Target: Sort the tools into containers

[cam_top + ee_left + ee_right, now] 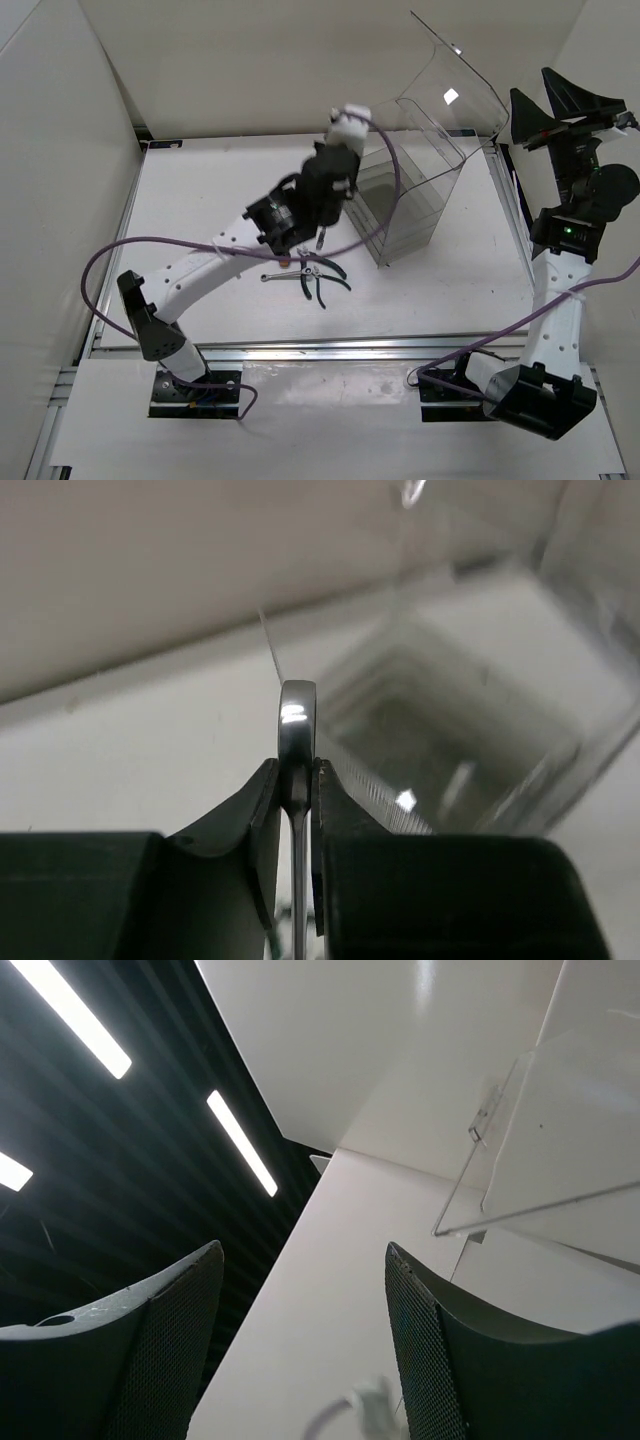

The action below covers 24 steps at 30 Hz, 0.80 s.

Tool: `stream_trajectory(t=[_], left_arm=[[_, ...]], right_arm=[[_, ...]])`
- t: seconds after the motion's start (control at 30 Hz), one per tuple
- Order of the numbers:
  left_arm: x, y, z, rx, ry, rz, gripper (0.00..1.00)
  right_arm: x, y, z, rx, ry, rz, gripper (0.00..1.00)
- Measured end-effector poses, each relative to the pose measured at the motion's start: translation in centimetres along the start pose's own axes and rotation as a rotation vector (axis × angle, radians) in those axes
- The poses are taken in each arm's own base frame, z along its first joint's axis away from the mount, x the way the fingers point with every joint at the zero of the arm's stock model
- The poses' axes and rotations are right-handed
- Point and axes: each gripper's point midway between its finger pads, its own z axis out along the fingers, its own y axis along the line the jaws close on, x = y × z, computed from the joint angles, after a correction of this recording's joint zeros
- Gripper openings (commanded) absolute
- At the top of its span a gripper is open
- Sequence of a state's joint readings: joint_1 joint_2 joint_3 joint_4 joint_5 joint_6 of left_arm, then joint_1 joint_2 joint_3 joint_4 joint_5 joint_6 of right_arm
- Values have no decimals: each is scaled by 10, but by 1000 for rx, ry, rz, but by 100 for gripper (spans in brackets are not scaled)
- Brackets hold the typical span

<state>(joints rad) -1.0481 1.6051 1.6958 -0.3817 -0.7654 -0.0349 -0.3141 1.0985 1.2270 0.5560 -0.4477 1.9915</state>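
From above, my left arm (210, 265) reaches over the white table (200, 180) toward the tall clear plastic bin (415, 215), which stands near the far right corner with its rounded lid (455, 75) tipped open. Near the middle of the table, below my wrist, lie dark-handled pliers (325, 282) with a silver metal wrench (276, 277) just beside them. A small orange bit (288, 259) there is, I think, a stubby screwdriver's handle. I cannot find a green one, nor tell whether the bin holds anything yet. At my left wrist, the left jaws are clenched on a second silver wrench (297, 720), its ring end sticking up between them, with the bin (470, 710) blurred just beyond. At my right wrist, the right jaws stand apart with nothing between them, pointed up past the lid (570, 1150) at the ceiling lights (240, 1140). I judge the sorting barely begun: this wrench is on its way, and the pliers, the other wrench and the screwdrivers remain.
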Motion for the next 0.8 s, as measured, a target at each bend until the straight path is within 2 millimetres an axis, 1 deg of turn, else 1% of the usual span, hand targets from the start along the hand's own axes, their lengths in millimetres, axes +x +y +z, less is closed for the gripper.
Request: stream_trajectory(t=[0.07,0.1,0.17,0.2,0.23,0.27,0.3,0.33,0.4,0.43,0.57,0.67,0.73,0.8], left_arm=[[-60,23,4,-39,-105,-121,10],[-86,35,5,-57,-158,-182,10],[-127,58,5,-96,-244,-274,10],[-145,69,6,-113,-288,-320,10],[-155,77,7,-125,-317,-358,10],[-161,82,10,-133,-341,-398,10],[-163,87,13,-137,-352,-432,10],[-161,90,20,-135,-361,-475,10],[-147,87,38,-112,-356,-553,10],[-136,85,49,-98,-345,-594,10],[-76,65,94,-63,-248,-708,10],[-44,43,118,-32,-198,-797,10],[-32,31,129,-11,-181,-845,10],[-27,23,135,5,-184,-887,10]], right_arm=[[3,0,-5,1,-2,1,69],[5,-1,-8,1,-2,1,69],[7,-1,-13,2,-3,1,69],[8,-1,-14,3,-3,2,69],[9,-1,-15,2,-3,2,68],[9,-1,-16,2,-3,2,69],[9,0,-16,0,-3,1,69],[10,0,-16,-1,-3,0,69],[9,1,-16,-3,-6,0,68],[9,1,-16,-4,-6,0,68],[9,1,-16,-5,-6,-1,68],[9,2,-16,-6,-5,-2,68],[9,1,-16,-4,-5,-1,68],[9,1,-16,-4,-5,-1,68]])
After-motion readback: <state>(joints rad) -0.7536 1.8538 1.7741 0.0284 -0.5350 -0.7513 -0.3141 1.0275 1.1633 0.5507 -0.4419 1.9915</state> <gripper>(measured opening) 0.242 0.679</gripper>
